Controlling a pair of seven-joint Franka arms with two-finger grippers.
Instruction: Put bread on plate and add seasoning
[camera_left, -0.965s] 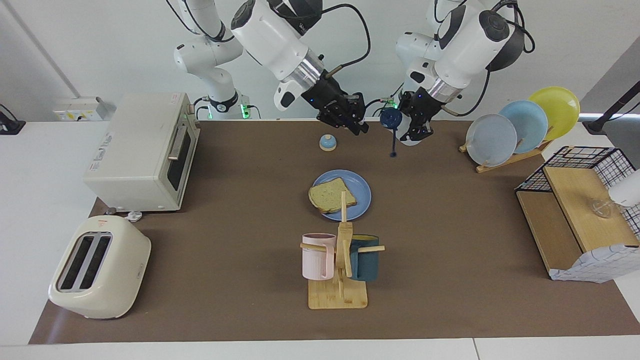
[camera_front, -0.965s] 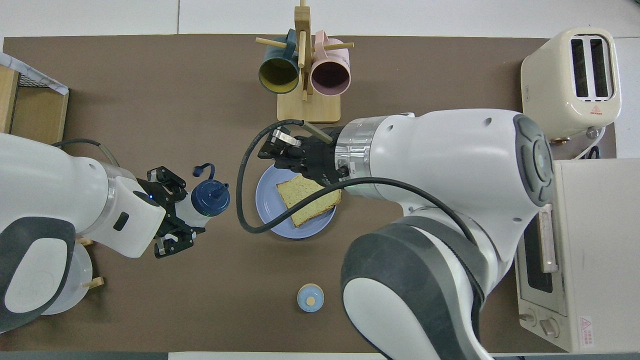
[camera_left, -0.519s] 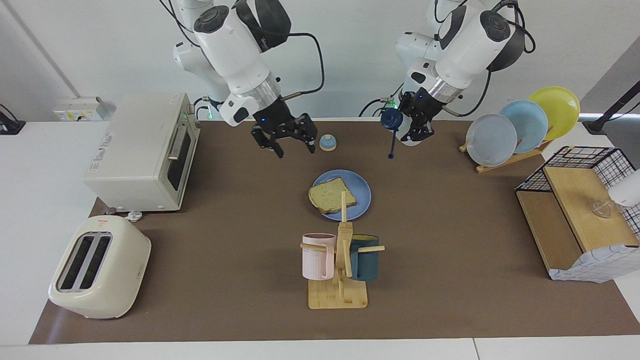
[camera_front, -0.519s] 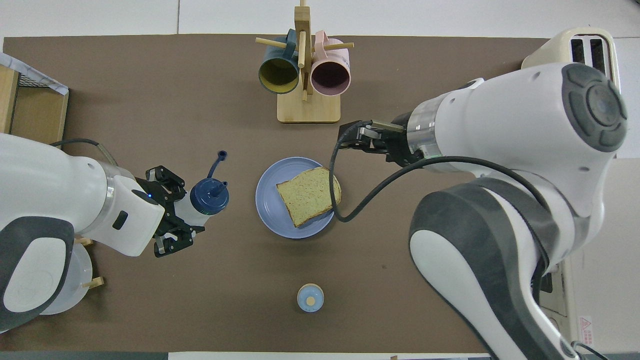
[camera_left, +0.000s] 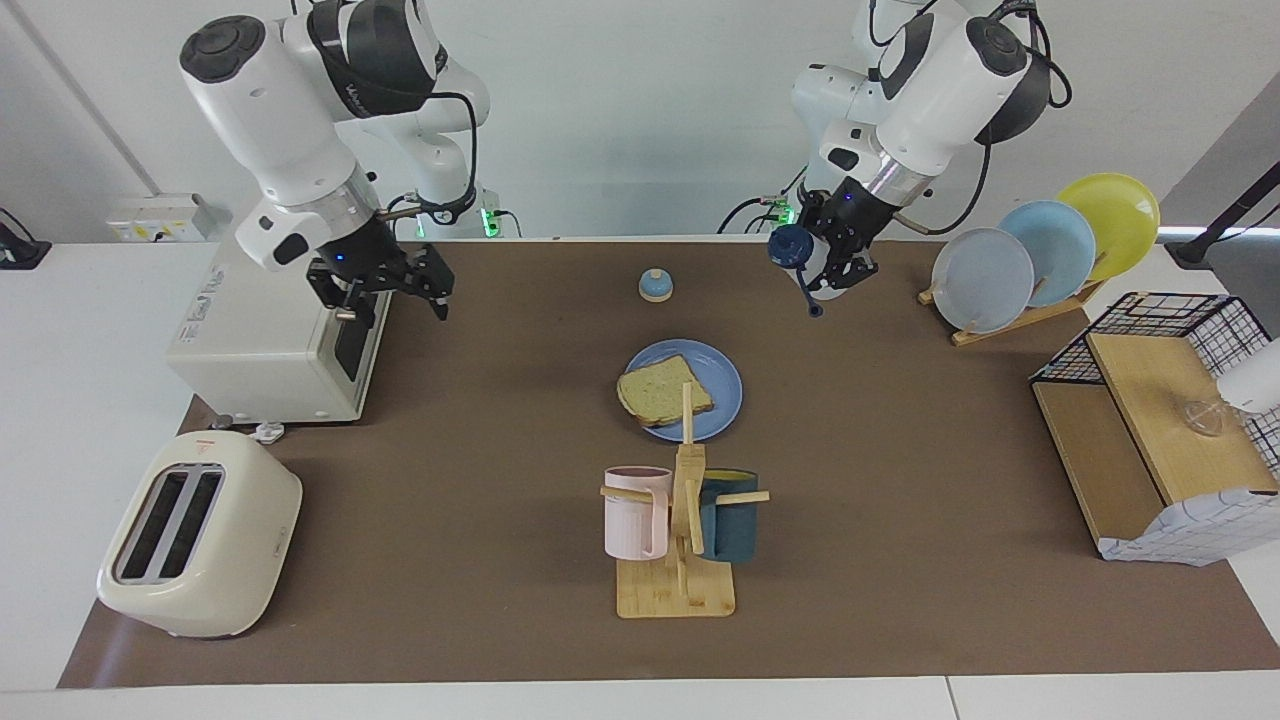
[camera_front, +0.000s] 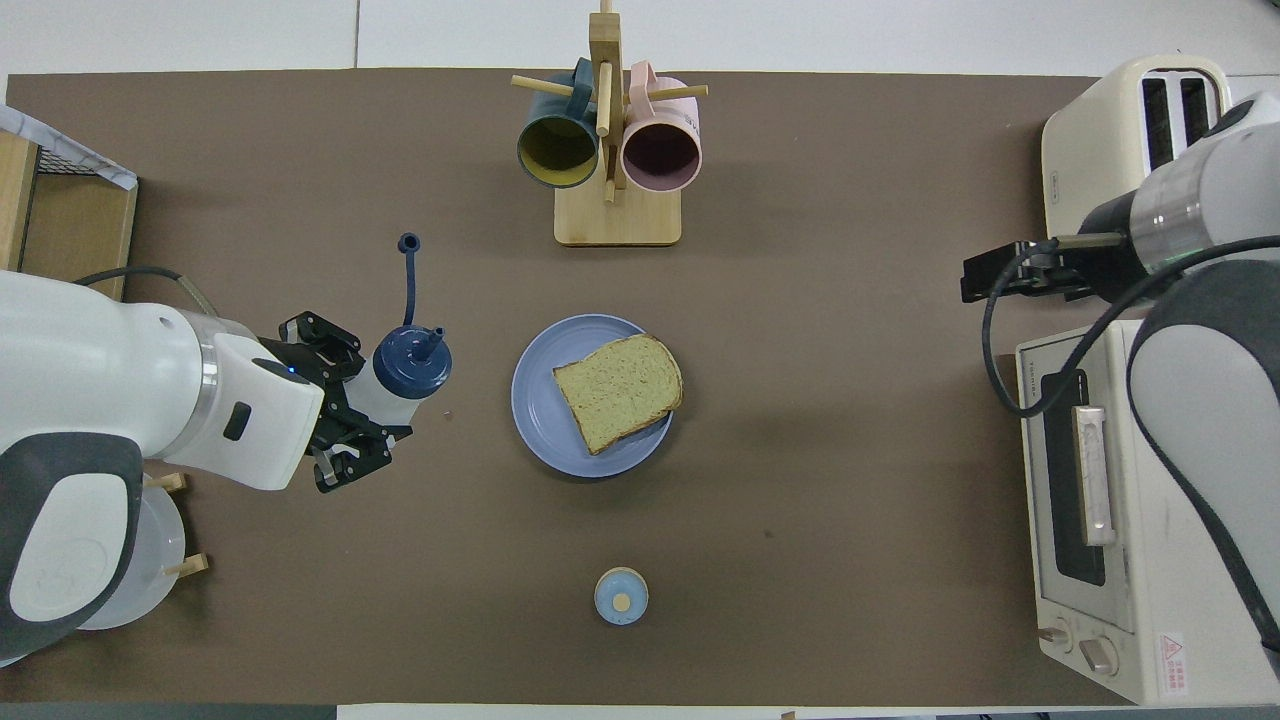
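The bread (camera_left: 664, 390) (camera_front: 618, 390) lies flat on the blue plate (camera_left: 722, 375) (camera_front: 535, 405) in the middle of the table. My left gripper (camera_left: 838, 266) (camera_front: 352, 405) is shut on the seasoning (camera_left: 808, 262) (camera_front: 405, 368), a white bottle with a dark blue cap. It holds the bottle tilted in the air, over the mat beside the plate toward the left arm's end, with the tethered cap lid dangling. My right gripper (camera_left: 390, 298) (camera_front: 970, 280) hangs open and holds nothing, in front of the oven door.
A white oven (camera_left: 270, 300) and a cream toaster (camera_left: 195, 535) stand at the right arm's end. A mug rack (camera_left: 680, 530) stands farther out than the plate. A small blue dome (camera_left: 655, 286) sits nearer the robots. A plate rack (camera_left: 1040, 250) and a wire basket (camera_left: 1160, 400) stand at the left arm's end.
My right arm has swung away from over the plate to the oven's front and its gripper has opened. The left gripper shifted the bottle slightly and the cap tether swung.
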